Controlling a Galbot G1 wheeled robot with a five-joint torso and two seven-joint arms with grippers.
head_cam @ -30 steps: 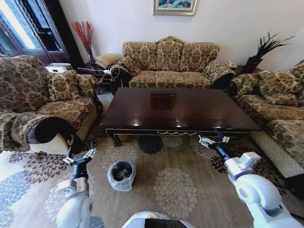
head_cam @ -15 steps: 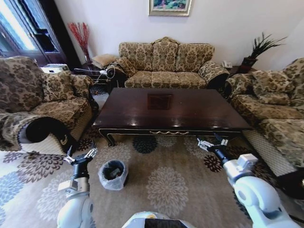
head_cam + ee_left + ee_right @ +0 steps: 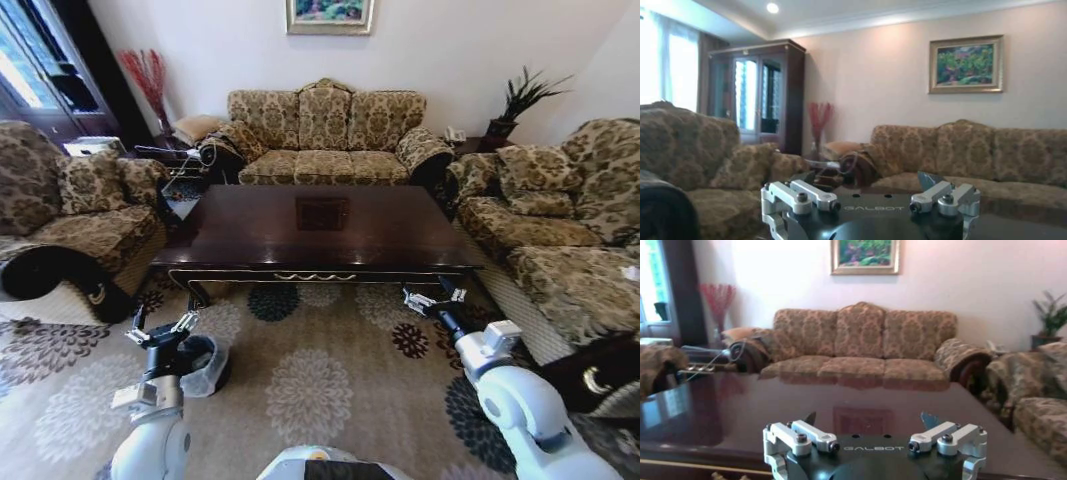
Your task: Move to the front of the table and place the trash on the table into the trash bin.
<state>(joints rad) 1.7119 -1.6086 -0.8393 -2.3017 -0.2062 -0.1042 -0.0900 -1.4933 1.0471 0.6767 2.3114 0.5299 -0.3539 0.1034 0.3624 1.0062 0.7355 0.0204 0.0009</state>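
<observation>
Trash bin (image 3: 203,362) now partly behind left claw (image 3: 160,328), camera view shifted right

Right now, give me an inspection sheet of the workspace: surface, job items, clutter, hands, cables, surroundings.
Surface: coffee table, glossy dark top, square inlay at centre.
Job's things: trash bin with whitish liner on the carpet, beside the left arm; no trash seen on the table.
Clutter: nothing seen on the table.
Hands: left hand open, empty, over the carpet by the bin; right hand open, empty, near the table's front right corner.
Cables: white cord by the side table at the sofa's left end.
Surroundings: sofa behind the table, armchairs either side, framed painting on the wall.
</observation>
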